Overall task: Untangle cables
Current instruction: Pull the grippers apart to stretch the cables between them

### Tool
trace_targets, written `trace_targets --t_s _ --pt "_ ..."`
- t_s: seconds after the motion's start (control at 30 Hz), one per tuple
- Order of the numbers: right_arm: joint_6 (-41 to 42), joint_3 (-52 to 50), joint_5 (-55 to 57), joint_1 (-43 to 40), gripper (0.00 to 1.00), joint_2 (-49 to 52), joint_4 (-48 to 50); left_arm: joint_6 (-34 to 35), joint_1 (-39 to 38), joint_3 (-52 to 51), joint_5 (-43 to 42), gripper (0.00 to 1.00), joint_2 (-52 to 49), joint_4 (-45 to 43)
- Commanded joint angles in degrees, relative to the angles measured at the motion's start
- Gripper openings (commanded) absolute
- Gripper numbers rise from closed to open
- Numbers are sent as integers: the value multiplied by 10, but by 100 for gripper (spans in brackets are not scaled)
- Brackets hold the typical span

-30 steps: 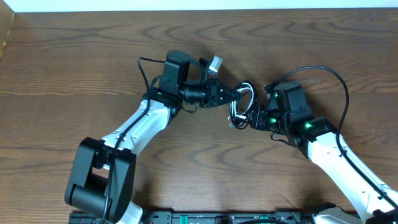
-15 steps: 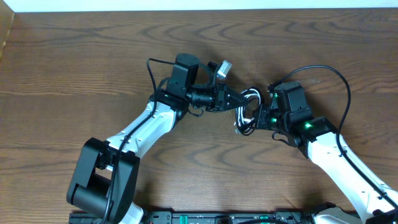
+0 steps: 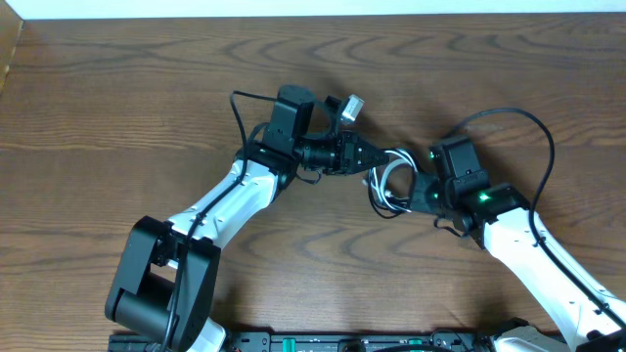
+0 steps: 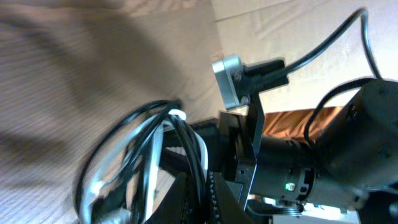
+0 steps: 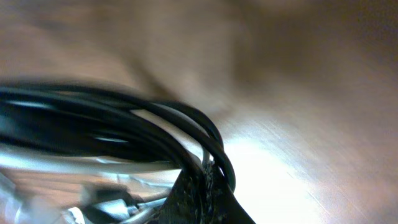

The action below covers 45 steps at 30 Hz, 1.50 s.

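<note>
- Between the two grippers, the black cable [image 3: 389, 210] and white cable [image 3: 379, 178] are looped together over the wooden table [image 3: 147, 98].
- Left gripper [image 3: 377, 159]: jaws closed on the loops' upper-left edge (its wrist view shows cords running into the fingers).
- Right gripper [image 3: 413, 191]: jaws clamped on the loops' right side; a second ago they stood partly open.
- Both loops sit slightly further right than a second ago.

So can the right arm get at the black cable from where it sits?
Looks like yes: the right fingers seem shut on the black cable, with nothing between them. The left fingers pinch it too, from the other side.
</note>
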State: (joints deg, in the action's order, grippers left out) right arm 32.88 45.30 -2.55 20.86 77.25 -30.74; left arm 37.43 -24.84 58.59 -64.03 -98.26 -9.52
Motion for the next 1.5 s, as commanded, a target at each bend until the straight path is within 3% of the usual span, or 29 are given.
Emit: trace_targets --t_s 0.0,0.27,0.63,1.07,1.27,1.47 --pt "84 -3 142 -5 1 1 -76 -39 23 4 35 8 10 5" --pt "159 -3 191 -12 1 1 -140 -97 73 4 42 8 10 76" --pt "164 -3 203 -15 1 1 -152 -175 213 4 97 7 10 224" --pt "164 -3 219 -77 1 1 -175 -157 402 5 92 7 10 223" --pt "164 -3 223 -153 1 1 -166 -116 458 5 85 7 10 187" --pt "163 -3 211 -170 1 1 -153 -117 452 4 75 8 10 189"
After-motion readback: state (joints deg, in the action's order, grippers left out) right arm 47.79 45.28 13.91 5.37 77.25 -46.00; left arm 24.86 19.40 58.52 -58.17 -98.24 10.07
